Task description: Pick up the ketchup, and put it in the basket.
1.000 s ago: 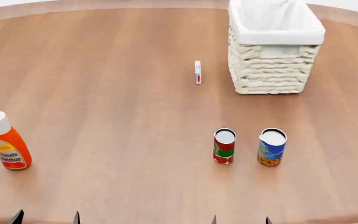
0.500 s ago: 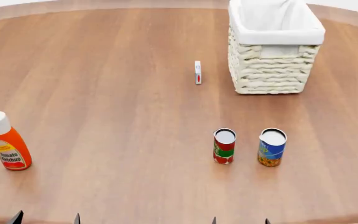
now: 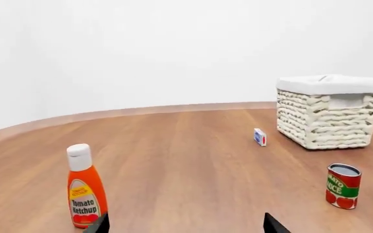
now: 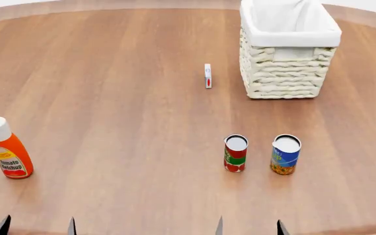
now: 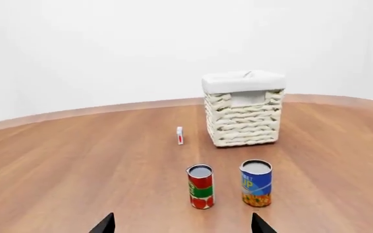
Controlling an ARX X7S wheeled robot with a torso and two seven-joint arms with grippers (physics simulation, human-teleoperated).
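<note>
Both grippers, left (image 4: 37, 226) and right (image 4: 248, 226), just crept forward, jaws spread, empty. I'm starting the reach; ketchup (image 4: 8, 149) untouched, basket (image 4: 289, 76) far across the bench.

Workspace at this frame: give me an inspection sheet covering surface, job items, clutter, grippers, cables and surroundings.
Surface: round wooden table, no spills or marks seen.
Ketchup: upright at the near left, untouched, nothing close around it.
Basket: upright at the far right, white liner over the rim; no item seen in the part of its interior that shows.
Clutter: red-green can and blue can upright side by side, apart; small white box on edge beside the basket, not touching it.
Left gripper: open, empty, low at the near edge, ketchup just outside its fingers.
Right gripper: open, empty, facing the cans.
Cables: nothing seen.
Surroundings: plain white backdrop, nothing else seen.
</note>
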